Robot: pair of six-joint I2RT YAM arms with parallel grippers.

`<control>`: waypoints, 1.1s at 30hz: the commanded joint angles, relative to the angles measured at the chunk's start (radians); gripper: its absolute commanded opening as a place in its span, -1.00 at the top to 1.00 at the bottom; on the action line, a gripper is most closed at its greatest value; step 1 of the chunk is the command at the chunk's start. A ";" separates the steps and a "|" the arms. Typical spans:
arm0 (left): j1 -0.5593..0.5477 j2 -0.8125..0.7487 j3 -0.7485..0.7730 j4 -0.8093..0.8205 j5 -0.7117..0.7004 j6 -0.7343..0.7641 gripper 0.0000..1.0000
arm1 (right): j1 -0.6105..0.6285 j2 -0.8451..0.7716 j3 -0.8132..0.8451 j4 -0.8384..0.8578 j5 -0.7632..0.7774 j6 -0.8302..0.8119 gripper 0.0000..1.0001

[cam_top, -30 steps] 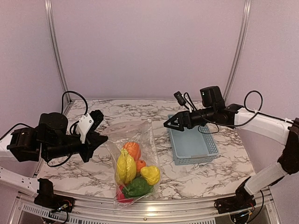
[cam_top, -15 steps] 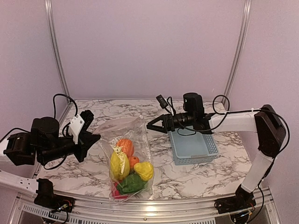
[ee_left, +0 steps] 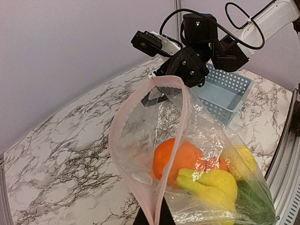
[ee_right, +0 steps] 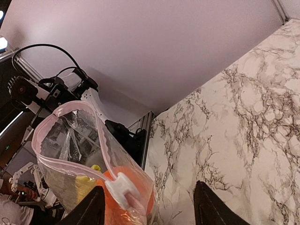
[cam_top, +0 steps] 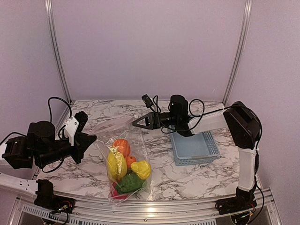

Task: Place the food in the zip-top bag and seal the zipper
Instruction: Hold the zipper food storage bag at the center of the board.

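The bag (cam_top: 125, 161) hung by one corner of its mouth from the left gripper (cam_top: 87, 140). Its bottom rested on the table (cam_top: 225, 178) near the front edge, left of the basket (cam_top: 194, 147). The food (cam_top: 115, 165) was inside it, orange on top, yellow pieces below, something green and something red at the bottom. I saw no piece lying outside, and the basket looked empty. The zipper (ee_left: 186, 105) was not closed: the pink strip made a wide loop and the mouth gaped. The left gripper was clamped tight on the strip at its near end, and in the last second it had drawn back a little to its own side, taking the bag with it. The bigger change was on the other side. The right gripper (cam_top: 137, 122), which a second before was over the basket's back left corner, had travelled across to the far end of the mouth. From its own camera the jaws stood apart with nothing held, and a small white tab (ee_right: 123, 184) on the strip lay between them, closer to one finger. So I judged that the filling was done and the sealing was only starting. The right gripper would need to close on that end of the strip, so that both arms could pull it straight. The thin plastic might slip or fold.
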 commanded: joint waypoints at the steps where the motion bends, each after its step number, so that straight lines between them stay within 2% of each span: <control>1: 0.006 -0.024 0.026 -0.004 -0.048 -0.007 1.00 | 0.027 0.057 0.094 0.119 -0.047 0.106 -0.05; 7: 0.006 -0.075 0.025 -0.032 -0.134 -0.032 1.00 | 0.027 0.013 0.037 0.173 -0.053 0.145 0.43; 11: 0.006 -0.108 0.010 -0.043 -0.159 -0.056 1.00 | 0.028 -0.060 -0.010 0.119 -0.039 0.101 1.00; 15: 0.006 -0.122 -0.015 -0.033 -0.170 -0.077 0.94 | 0.027 -0.159 0.004 -0.086 0.001 -0.055 1.00; 18: 0.006 -0.121 -0.027 -0.015 -0.179 -0.076 0.84 | 0.029 -0.236 0.074 -0.357 0.068 -0.238 1.00; 20: 0.006 -0.115 -0.019 -0.001 -0.186 -0.062 0.60 | 0.029 -0.280 0.137 -0.545 0.135 -0.348 1.00; 23: 0.006 -0.094 0.015 0.023 -0.187 -0.023 0.09 | 0.029 -0.340 0.182 -0.692 0.202 -0.434 1.00; 26: 0.007 -0.033 0.095 0.041 -0.169 0.025 -0.26 | 0.030 -0.360 0.211 -0.824 0.222 -0.504 1.00; 28: 0.007 0.038 0.169 0.044 -0.118 0.058 -0.45 | 0.031 -0.374 0.213 -0.911 0.257 -0.553 1.00; 33: 0.008 0.303 0.371 0.053 0.024 0.186 -0.71 | 0.031 -0.443 0.163 -0.962 0.320 -0.572 1.00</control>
